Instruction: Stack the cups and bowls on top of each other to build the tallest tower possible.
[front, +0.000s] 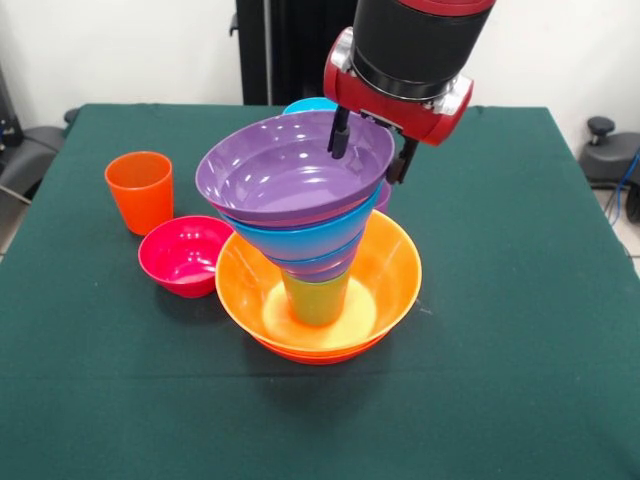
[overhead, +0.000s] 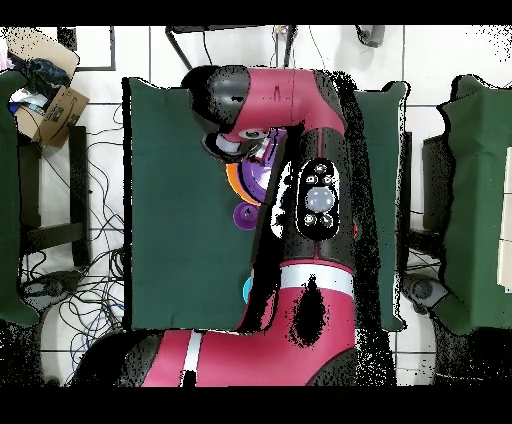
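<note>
Purple plastic crowns the tower (front: 310, 235) near the middle of the green table (front: 520, 300): a wide purple bowl (front: 290, 170), tilted toward the camera, sits on nested blue bowls (front: 310, 245) and a lime green cup (front: 316, 298) standing in the broad yellow-orange bowl (front: 395, 275). The gripper (front: 372, 150) straddles the purple bowl's far rim, one finger inside and one outside; it is open and does not pinch the rim. A small magenta bowl (front: 184, 255) lies just left of the base, an orange cup (front: 139, 190) behind it. From overhead, the red arm (overhead: 310, 200) hides most of the stack.
</note>
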